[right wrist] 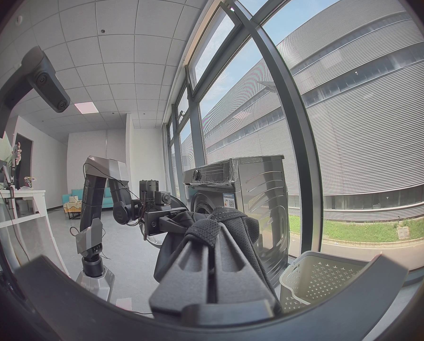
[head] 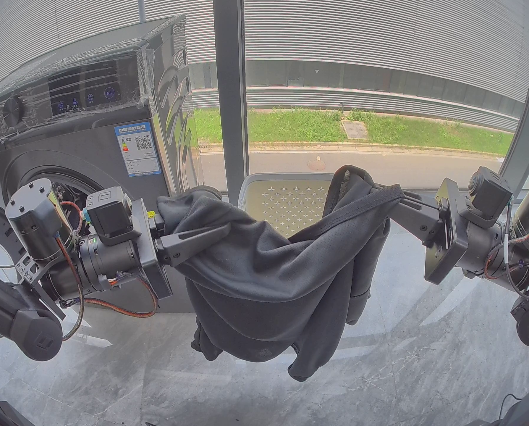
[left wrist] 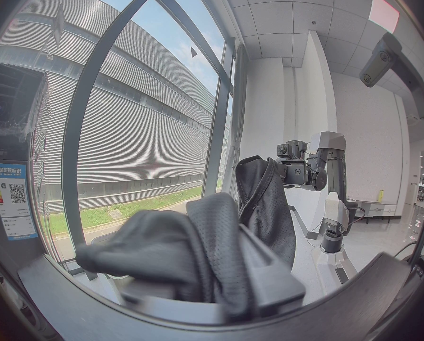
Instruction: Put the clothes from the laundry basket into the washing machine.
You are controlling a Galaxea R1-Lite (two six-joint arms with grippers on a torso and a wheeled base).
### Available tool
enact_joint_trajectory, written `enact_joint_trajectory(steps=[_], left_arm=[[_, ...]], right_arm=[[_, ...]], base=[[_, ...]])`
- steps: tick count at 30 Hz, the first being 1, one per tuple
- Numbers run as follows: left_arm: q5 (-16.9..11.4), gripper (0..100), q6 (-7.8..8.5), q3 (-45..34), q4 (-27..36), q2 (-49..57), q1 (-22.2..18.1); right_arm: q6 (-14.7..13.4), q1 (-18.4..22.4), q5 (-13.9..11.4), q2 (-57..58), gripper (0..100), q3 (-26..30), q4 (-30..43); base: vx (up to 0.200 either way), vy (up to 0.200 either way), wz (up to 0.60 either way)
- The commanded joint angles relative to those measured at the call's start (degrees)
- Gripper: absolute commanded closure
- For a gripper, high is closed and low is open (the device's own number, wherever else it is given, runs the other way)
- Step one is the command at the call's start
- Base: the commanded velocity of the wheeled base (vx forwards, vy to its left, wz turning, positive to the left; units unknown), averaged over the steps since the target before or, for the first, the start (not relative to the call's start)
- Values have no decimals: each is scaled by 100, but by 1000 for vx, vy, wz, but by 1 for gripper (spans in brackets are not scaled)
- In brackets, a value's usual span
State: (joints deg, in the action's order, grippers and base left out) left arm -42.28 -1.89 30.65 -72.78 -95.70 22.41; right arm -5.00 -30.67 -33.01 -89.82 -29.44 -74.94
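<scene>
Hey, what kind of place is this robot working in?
Probably a lab or office mocked up as a laundry corner: a washing machine and laundry basket stand beside tall windows, under office-style ceiling tiles.

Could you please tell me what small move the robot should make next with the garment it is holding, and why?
Probably swing both arms toward the robot's left, carrying the dark garment toward the washing machine. The left gripper and right gripper both clamp it, it hangs in the air in front of the laundry basket, and the machine's drum opening lies behind the left arm.
</scene>
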Motion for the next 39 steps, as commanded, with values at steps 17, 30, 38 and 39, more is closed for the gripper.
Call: enact_joint_trajectory(steps=[17, 30, 38, 39], left_arm=[[747, 100, -532, 1664, 18, 51, -79], [853, 100, -541, 1558, 9, 51, 1], [844, 100, -532, 1558, 9, -28, 88], [844, 100, -532, 1576, 9, -46, 124]], right_arm=[[-230, 536, 32, -62, 100, -853, -4], [-388, 677, 76, -27, 100, -835, -4], [-397, 747, -47, -9, 0, -563, -4], [-397, 747, -47, 0, 0, -405, 5]], base=[[0, 0, 0], [0, 0, 0], [0, 0, 0], [0, 0, 0]])
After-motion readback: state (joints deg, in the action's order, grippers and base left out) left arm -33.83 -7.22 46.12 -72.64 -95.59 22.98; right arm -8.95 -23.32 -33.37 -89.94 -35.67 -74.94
